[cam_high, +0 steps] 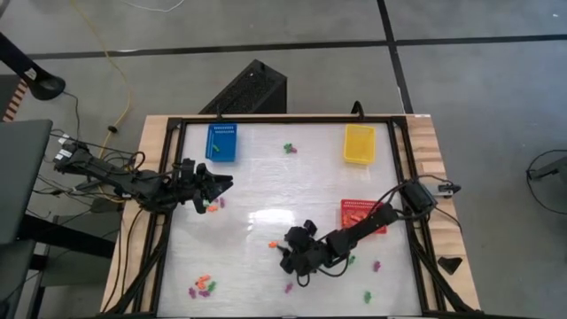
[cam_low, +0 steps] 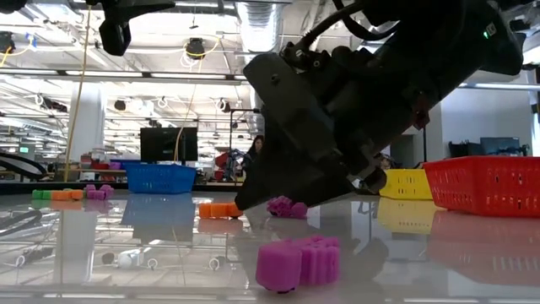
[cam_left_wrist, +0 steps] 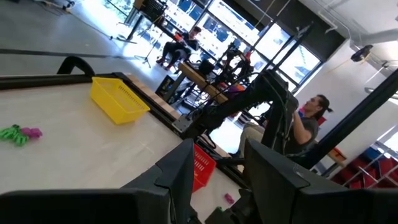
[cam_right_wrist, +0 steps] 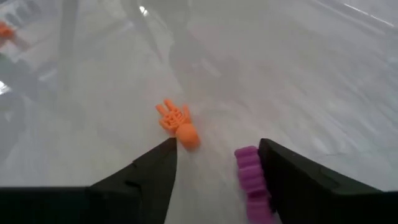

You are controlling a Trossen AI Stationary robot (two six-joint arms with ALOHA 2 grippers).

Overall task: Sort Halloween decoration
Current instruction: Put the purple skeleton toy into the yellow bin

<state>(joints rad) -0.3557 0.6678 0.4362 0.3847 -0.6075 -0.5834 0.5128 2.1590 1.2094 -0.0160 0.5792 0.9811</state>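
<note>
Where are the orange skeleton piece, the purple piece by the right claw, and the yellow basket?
orange skeleton piece (cam_right_wrist: 177, 124): right wrist view, on its ribcage.
purple piece (cam_right_wrist: 252, 177): right wrist view, on its ridged side.
yellow basket (cam_high: 359, 143): high view, on its bare floor.

Three baskets: blue (cam_high: 221, 142), yellow (cam_high: 359, 143), red (cam_high: 357, 213); two arms.

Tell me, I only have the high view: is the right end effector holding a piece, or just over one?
Observer: Not holding. The right wrist view shows the right end effector open, with a purple piece lying against the inside of one finger.
Operator: Anything else near it?
Observer: An orange piece lies just beyond the other fingertip.
Operator: And the left arm?
Observer: The left end effector is open, with nothing between its fingers.
</note>
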